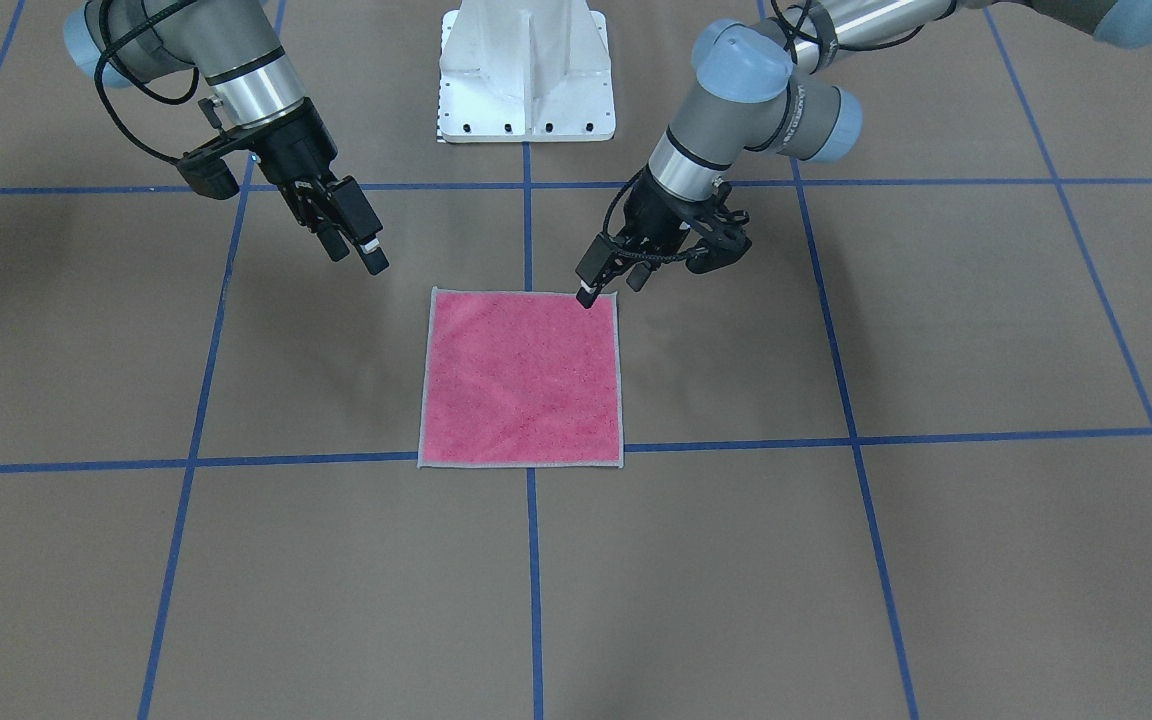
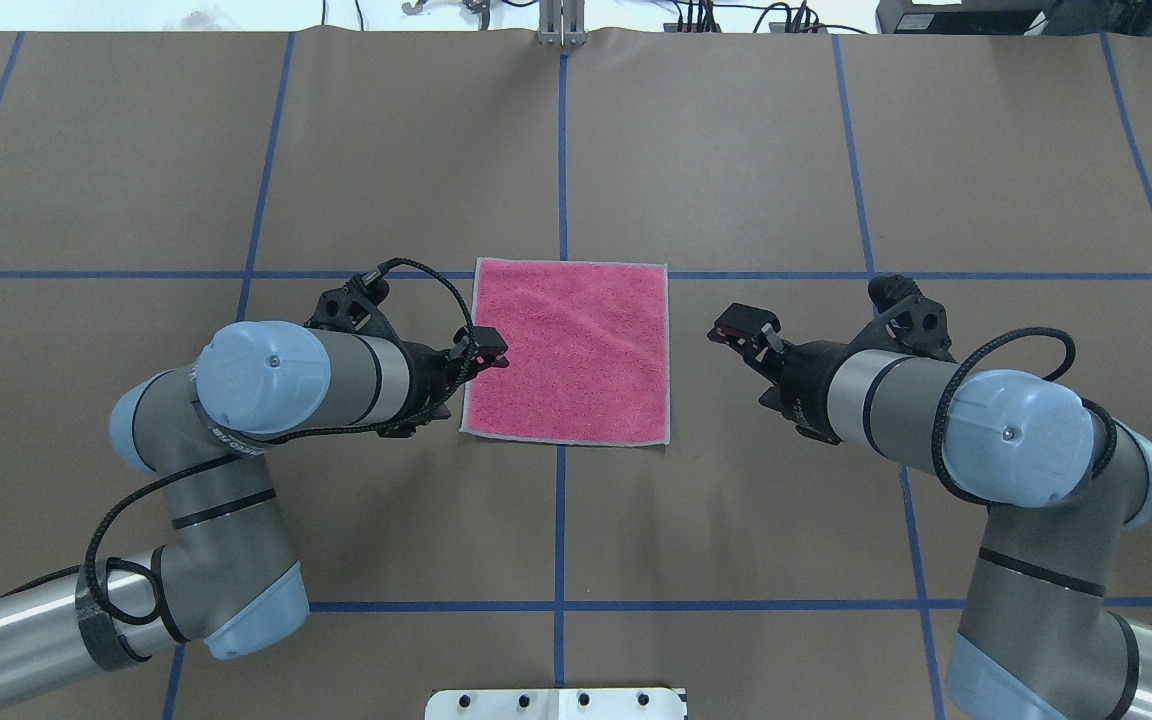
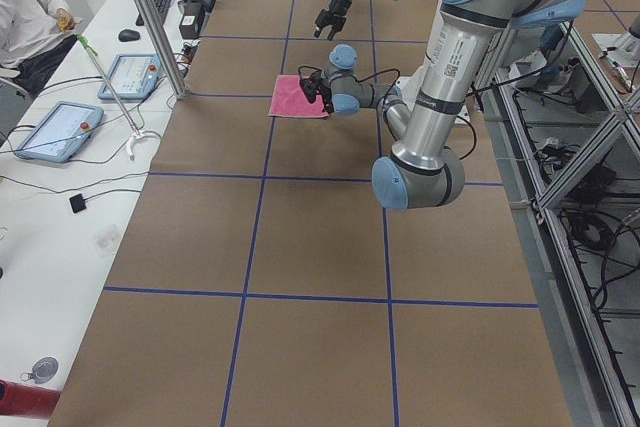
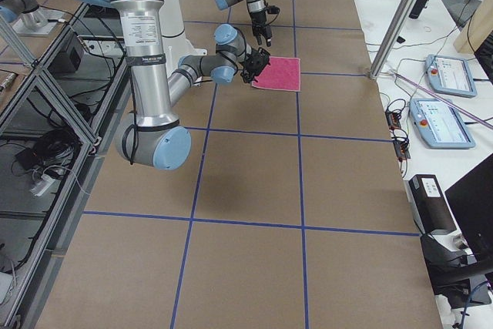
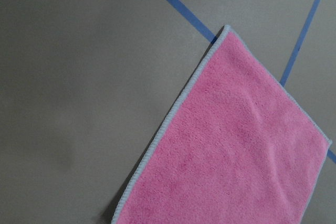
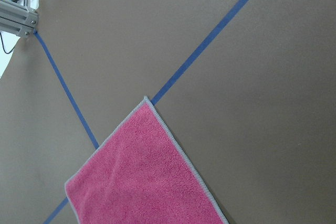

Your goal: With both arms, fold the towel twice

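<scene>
**One towel laid flat, pink face up**

It is spread on the table. The left gripper, fingers parted, is held above its left edge; the right gripper, likewise parted, is held clear of it.

Overhead and front views face oppositely (steeply down), sharing the towel.

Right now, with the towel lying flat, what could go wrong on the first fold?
The left end effector is over one edge of the towel while the right end effector hangs clear of it; an uneven grab could skew the fold. The towel lies flat on the table, so a pinch may miss its thin edging.
</scene>
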Controlling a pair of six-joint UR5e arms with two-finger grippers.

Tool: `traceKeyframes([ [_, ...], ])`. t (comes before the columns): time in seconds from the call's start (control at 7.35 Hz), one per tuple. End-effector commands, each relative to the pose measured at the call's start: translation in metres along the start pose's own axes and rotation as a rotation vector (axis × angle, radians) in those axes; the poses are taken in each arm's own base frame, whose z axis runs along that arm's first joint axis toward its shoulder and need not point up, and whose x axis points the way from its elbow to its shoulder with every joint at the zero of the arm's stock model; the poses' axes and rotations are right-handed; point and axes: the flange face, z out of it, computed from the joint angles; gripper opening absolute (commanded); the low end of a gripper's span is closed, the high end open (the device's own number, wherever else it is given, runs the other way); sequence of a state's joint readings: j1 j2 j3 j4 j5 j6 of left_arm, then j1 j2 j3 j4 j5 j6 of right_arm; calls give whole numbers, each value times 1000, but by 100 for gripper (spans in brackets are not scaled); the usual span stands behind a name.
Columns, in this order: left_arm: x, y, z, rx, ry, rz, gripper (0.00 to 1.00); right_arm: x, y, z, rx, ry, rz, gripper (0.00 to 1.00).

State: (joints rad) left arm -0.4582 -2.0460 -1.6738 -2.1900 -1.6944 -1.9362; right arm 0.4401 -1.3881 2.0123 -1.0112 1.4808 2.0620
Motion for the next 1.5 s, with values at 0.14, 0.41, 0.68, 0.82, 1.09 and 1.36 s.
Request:
traceKeyframes([
  [0.14,-12,13,10,-7,-24,13,83,3,2,5,2,8,-3,98],
  [0.41,-16,14,17,-6,-39,14,79,6,4,8,8,12,-7,98],
  [0.68,-18,13,19,-4,-43,13,75,6,4,8,7,10,-7,98],
  [0.82,-19,12,21,-2,-47,13,74,6,5,8,6,11,-7,98],
  [1.09,-23,14,25,-3,-58,15,67,6,5,8,6,11,-7,98],
  [1.36,-23,14,25,-3,-58,15,60,5,6,8,6,10,-7,98],
])
